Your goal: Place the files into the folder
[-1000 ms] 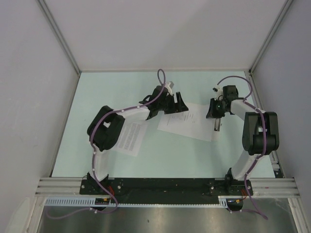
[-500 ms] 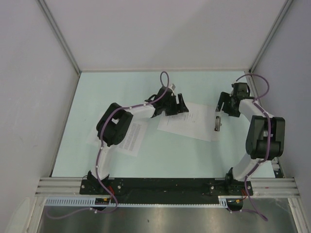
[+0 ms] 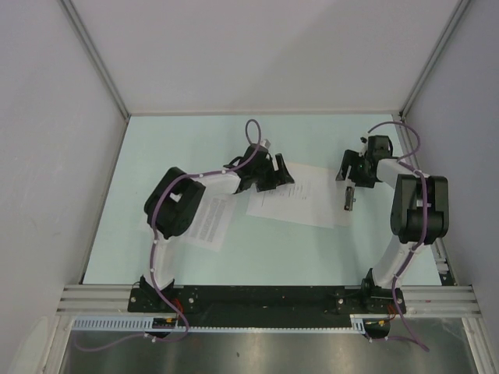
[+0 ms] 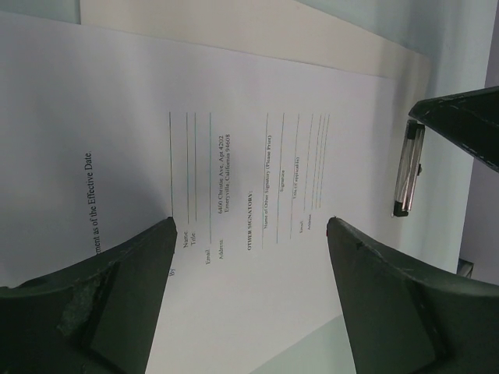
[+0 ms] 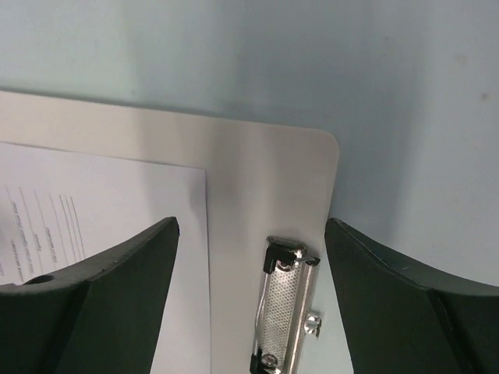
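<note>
Files are split up: the sparser sheet (image 4: 234,156) lies on the folder (image 5: 257,179), stopping just short of its clip (image 5: 284,304), and the dense sheet (image 3: 209,222) sits off left on the table (image 3: 156,148). Over the sparser sheet the left gripper (image 4: 249,226) is spread wide, pinching nothing. Over the clip the right gripper (image 5: 251,226) gapes too, empty.

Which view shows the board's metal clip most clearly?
The right wrist view: the clip is close and sharp. The left wrist view shows it smaller, at an angle. The top view shows only a tiny dark mark.
</note>
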Robot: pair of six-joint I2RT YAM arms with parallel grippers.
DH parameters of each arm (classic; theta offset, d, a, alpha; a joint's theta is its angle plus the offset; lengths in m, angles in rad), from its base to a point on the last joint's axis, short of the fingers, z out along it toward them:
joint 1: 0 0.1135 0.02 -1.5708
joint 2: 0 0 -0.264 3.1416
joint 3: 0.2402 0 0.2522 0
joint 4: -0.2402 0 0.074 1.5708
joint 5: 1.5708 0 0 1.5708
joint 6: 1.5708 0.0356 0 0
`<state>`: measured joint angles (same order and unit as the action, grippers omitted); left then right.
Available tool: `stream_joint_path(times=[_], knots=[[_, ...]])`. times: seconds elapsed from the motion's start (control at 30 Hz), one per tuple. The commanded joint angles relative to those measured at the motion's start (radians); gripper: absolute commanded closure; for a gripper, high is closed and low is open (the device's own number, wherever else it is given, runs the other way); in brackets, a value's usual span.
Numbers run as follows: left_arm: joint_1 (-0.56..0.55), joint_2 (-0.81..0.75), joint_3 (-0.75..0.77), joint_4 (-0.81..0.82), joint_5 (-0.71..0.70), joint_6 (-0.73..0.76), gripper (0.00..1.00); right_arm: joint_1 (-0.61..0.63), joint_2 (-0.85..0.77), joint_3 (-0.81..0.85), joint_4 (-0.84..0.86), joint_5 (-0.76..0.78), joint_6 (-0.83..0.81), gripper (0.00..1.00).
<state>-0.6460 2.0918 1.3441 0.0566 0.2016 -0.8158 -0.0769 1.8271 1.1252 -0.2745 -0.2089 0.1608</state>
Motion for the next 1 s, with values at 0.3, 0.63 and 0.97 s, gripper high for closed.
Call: stream_joint_path(times=[0.3,0.63,0.97], knots=[[0.005,-0.133,-0.034,-0.080,-0.042,0.061,0.15,0.143,-0.064,0.027,-0.057,0.131,0.063,0.19],[-0.001,-0.162,-0.040,-0.061,-0.005,0.041,0.14,0.225,-0.198,0.010,-0.284,0.342,0.167,0.06],[-0.030,-0.128,-0.075,0.012,0.015,0.009,0.16,0.241,-0.152,-0.082,-0.180,0.278,0.172,0.21]])
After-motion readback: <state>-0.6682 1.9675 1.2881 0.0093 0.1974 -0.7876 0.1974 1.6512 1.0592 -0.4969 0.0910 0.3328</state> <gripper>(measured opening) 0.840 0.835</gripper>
